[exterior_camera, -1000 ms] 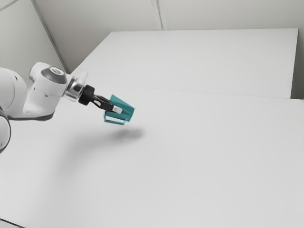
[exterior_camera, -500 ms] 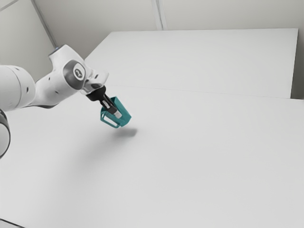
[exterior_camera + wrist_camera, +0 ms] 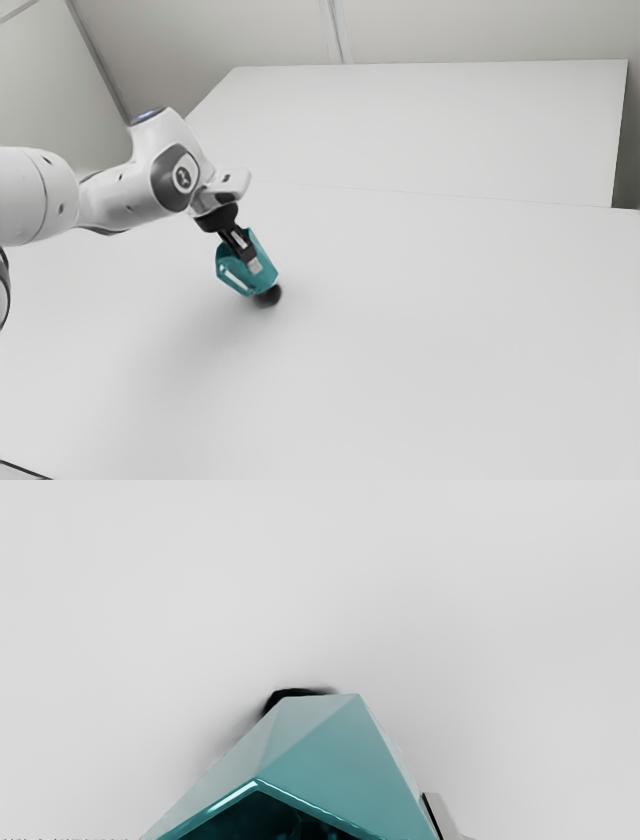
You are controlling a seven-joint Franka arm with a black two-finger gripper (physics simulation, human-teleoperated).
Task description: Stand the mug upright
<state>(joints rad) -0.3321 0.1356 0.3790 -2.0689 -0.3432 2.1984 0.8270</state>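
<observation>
- Evidently, the mug (image 3: 264,276) is held tilted by the gripper (image 3: 254,265), closed on its body, mouth toward the hand and base low over the table (image 3: 420,330); whether contact is made cannot be told.
- Stiff, fairly light handling is to be expected; slipping may be invited by the slanted, glossy facets.
- The body grip seems well chosen; the handle (image 3: 231,284), at the exterior view's left, should be kept off the tabletop.
</observation>
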